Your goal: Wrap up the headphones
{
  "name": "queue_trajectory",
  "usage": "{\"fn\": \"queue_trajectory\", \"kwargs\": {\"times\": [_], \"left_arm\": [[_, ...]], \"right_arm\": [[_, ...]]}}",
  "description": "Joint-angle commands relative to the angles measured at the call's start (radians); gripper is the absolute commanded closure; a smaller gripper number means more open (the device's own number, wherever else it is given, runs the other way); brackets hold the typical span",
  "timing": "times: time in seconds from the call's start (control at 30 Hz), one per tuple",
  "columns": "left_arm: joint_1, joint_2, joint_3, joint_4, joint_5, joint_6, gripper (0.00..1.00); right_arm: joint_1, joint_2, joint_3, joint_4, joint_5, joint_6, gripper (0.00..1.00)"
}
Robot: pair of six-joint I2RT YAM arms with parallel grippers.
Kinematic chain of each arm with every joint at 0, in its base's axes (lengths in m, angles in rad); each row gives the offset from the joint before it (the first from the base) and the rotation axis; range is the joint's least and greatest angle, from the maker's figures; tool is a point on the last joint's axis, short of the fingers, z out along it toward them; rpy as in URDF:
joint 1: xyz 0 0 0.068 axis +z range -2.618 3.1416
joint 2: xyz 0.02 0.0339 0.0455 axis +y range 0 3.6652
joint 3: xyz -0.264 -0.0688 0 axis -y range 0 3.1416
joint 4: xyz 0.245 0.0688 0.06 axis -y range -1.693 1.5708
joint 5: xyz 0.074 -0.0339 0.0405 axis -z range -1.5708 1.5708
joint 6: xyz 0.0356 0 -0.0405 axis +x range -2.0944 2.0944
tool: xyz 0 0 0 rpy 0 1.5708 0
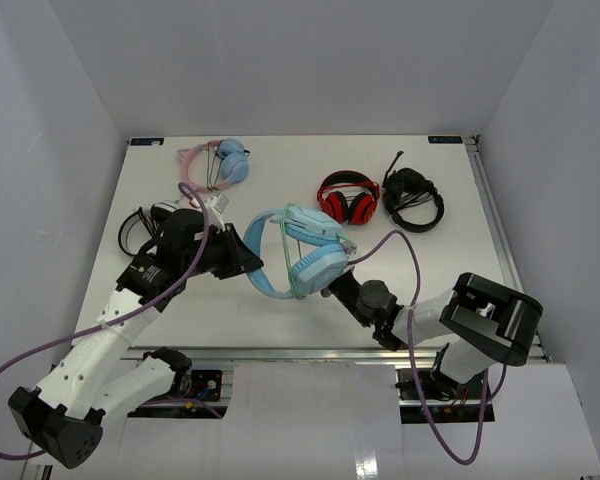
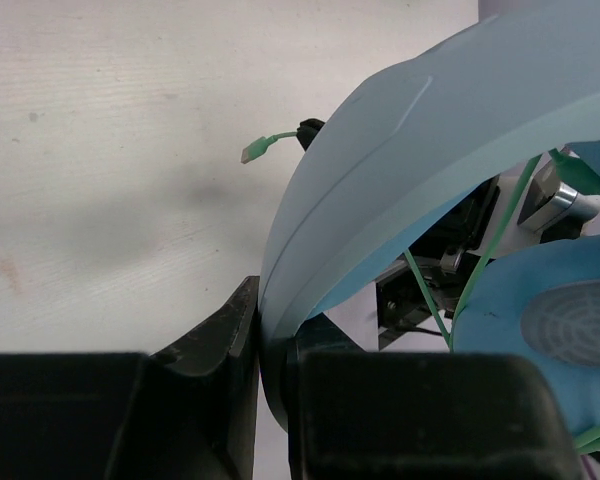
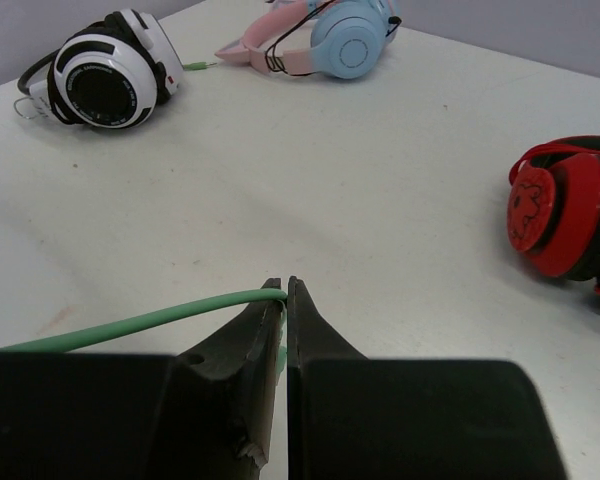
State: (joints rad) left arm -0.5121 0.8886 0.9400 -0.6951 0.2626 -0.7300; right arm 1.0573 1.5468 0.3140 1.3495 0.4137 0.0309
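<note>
The light-blue headphones are held up over the middle of the table, with the thin pale-green cable looped round them. My left gripper is shut on the wide headband; in the left wrist view the band sits pinched between the jaws of that gripper, beside a padded cup. A green cable end sticks out past the band. My right gripper, just right of the lower cup, is shut on the green cable, which leaves the tips of that gripper to the left.
On the table lie a pink cat-ear pair with blue cups at the back left, a red pair, a black headset at the back right, and a white-and-black pair beside my left arm. Grey walls close in the table.
</note>
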Motion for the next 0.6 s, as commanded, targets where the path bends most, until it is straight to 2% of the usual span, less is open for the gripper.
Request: {"fn": "queue_trajectory", "kwargs": {"times": [0.0,0.17,0.33,0.57], "left_arm": [[-0.009,0.023,0.001,0.126,0.282,0.113,1.00],[-0.009,0.056,-0.031,0.185,0.395,0.156,1.00],[-0.009,0.056,-0.042,0.226,0.374,0.134,1.00],[-0.009,0.053,-0.027,0.259,0.484,0.200,1.00]], "right_arm": [[-0.031,-0.059,-0.052,0.537,0.039,-0.115,0.92],[-0.034,-0.114,-0.083,0.537,-0.013,-0.179,0.92],[-0.034,-0.191,-0.118,0.537,-0.068,-0.227,0.92],[-0.034,-0.290,-0.136,0.473,-0.051,-0.302,0.92]]}}
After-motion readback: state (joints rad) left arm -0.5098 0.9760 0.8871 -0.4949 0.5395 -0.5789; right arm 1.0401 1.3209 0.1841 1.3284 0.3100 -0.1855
